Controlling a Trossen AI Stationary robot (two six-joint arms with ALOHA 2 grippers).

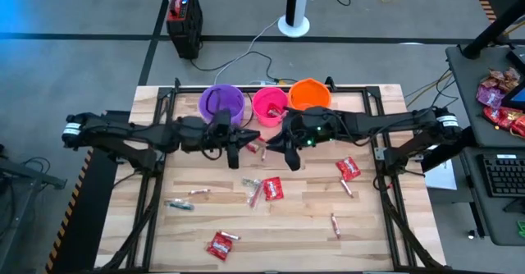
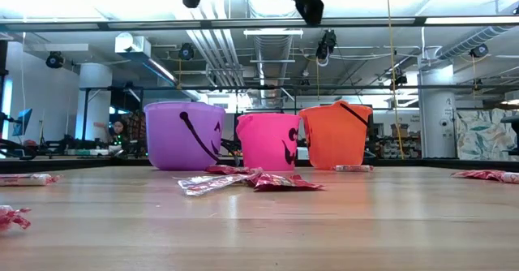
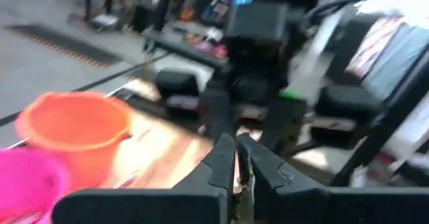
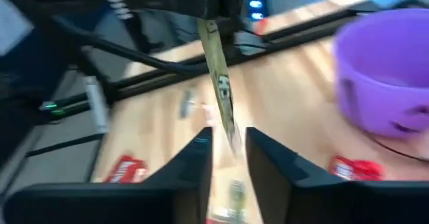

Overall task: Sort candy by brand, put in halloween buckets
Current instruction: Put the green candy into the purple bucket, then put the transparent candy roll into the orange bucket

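- Now both arms meet near the middle of the high view, just below the three buckets in the upper middle of the frame.
- From left to right stand the purple bucket, the pink bucket and the orange bucket, close side by side; in the low view they stand in the same order in the middle of the frame.
- The left gripper is below the purple and pink buckets, raised above the table. Its fingers are nearly together and clamp a thin greenish stick, which hangs down from them in the right wrist view.
- The right gripper is just beside the left one, below the pink bucket. Its fingers stand apart, one on each side of the lower end of the stick; I cannot tell if they touch it.
- Loose candy lies on the wooden table: a red packet with some sticks beside it in the centre, a red packet at the right, a red packet at the lower left, a pink-white stick at the lower right, and a stick at the left.
- At the right edge of the high view, a heap of red and pink wrappers lies on a side desk.
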